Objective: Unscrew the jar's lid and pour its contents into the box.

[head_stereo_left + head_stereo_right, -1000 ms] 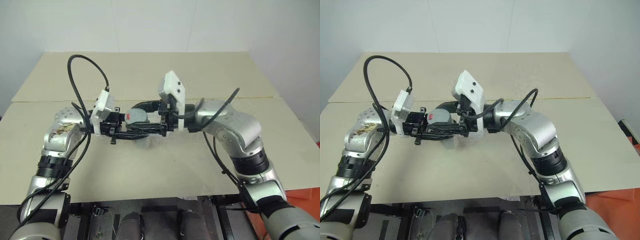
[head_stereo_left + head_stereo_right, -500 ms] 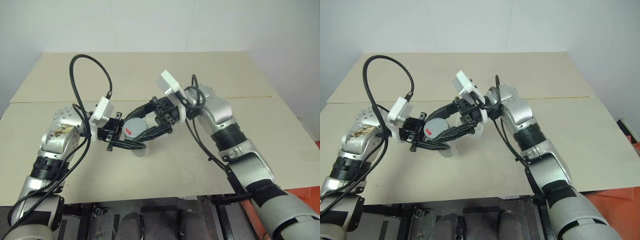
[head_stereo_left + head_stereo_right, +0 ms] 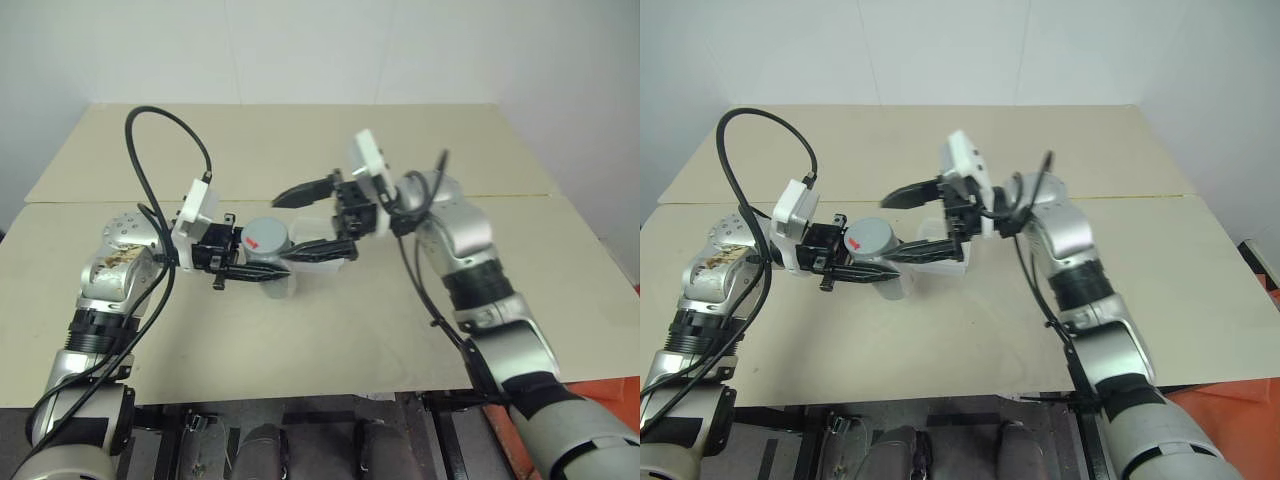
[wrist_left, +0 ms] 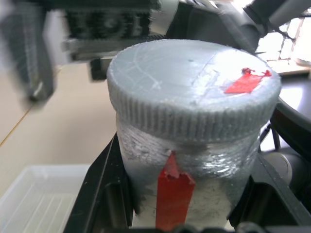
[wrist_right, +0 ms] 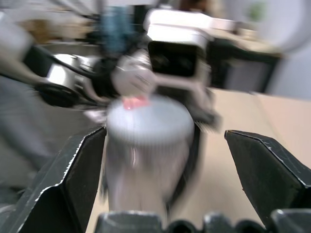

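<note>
My left gripper (image 3: pixel 272 262) is shut on the jar (image 4: pixel 194 194), a small clear cylinder with a red label stripe, held above the table. The grey lid (image 3: pixel 265 236) with its red mark (image 4: pixel 245 82) sits on the jar. My right gripper (image 3: pixel 308 220) stands open just to the right of the lid, one finger above and one below, touching nothing. In the right wrist view the lid (image 5: pixel 148 121) lies between the spread fingers (image 5: pixel 73 184). The clear box (image 3: pixel 940 238) rests on the table to the right of the jar. The contents are hidden inside the jar.
A beige table (image 3: pixel 330 330) spreads under both arms, with a seam (image 3: pixel 520 195) running across it further back. A black cable (image 3: pixel 160 150) loops above my left wrist. A white wall stands behind the table.
My right gripper was shut on the lid and has opened, letting it go, and drawn back to the right. The lid stays on the jar in my left gripper.
</note>
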Robot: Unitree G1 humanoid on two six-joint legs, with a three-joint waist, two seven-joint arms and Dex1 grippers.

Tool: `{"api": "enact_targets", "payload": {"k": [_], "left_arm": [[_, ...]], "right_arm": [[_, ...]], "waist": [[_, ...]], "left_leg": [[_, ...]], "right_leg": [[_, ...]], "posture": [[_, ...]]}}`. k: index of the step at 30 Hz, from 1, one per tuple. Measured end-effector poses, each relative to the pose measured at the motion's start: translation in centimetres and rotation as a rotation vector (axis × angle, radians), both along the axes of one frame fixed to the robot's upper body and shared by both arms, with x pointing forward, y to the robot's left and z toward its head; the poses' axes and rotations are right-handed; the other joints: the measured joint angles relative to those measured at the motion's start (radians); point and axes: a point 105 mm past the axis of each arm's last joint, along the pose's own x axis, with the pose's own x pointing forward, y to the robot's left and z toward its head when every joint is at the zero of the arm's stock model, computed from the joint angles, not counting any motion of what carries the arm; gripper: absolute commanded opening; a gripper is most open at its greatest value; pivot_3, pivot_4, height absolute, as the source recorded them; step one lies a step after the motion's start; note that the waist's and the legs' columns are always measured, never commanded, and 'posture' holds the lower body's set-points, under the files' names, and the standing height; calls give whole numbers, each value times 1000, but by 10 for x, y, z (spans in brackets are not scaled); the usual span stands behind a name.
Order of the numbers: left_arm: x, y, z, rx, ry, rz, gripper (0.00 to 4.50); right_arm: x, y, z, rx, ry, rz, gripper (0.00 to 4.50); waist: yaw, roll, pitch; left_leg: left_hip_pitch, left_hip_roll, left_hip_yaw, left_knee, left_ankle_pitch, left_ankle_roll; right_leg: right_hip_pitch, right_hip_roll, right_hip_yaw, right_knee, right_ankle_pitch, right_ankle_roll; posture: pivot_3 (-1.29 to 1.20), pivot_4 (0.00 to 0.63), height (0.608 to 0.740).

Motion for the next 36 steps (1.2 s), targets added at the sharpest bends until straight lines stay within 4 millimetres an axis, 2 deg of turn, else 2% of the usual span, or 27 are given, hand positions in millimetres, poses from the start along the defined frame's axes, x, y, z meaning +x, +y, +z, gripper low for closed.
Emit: {"api": "enact_targets", "payload": {"k": [5, 9, 13, 22, 27, 36], "left_arm": [[17, 3, -8, -4, 32, 122, 1964], [28, 2, -7, -1, 29, 183, 1964], [30, -1, -5, 3, 19, 185, 1964], [28, -6, -3, -2, 13, 147, 1964], [28, -7, -3, 1, 19, 140, 1964], [24, -3, -5, 20, 27, 139, 1964]], "right_arm": [[-16, -4, 9, 16, -40, -96, 4456], [-21, 7, 19, 53, -44, -195, 4456], [-28, 21, 23, 53, -41, -245, 4456], [-21, 43, 12, -35, -47, -369, 4456], [-5, 46, 0, -56, -5, -443, 4456], [-5, 47, -1, -53, 13, -416, 4456]], "waist": [[-12, 0, 0], [-9, 0, 0], [-5, 0, 0], [-5, 0, 0], [-6, 0, 0], [-5, 0, 0]], "left_leg": [[2, 0, 0, -1, 1, -1], [1, 0, 0, 0, 1, -1], [1, 0, 0, 0, 1, -1], [1, 0, 0, 0, 1, 0], [1, 0, 0, 0, 1, 0], [0, 0, 0, 0, 1, 0]], "right_leg": [[-1, 0, 1, 2, 0, 0], [-1, 0, 1, 3, 0, 0], [-1, 0, 1, 2, 0, 0], [-1, 0, 1, 2, 0, 0], [-1, 0, 1, 2, 0, 0], [-1, 0, 1, 2, 0, 0]], "posture": [[0, 150, 740], [0, 150, 740], [0, 150, 740], [0, 150, 740], [0, 150, 740], [0, 150, 740]]}}
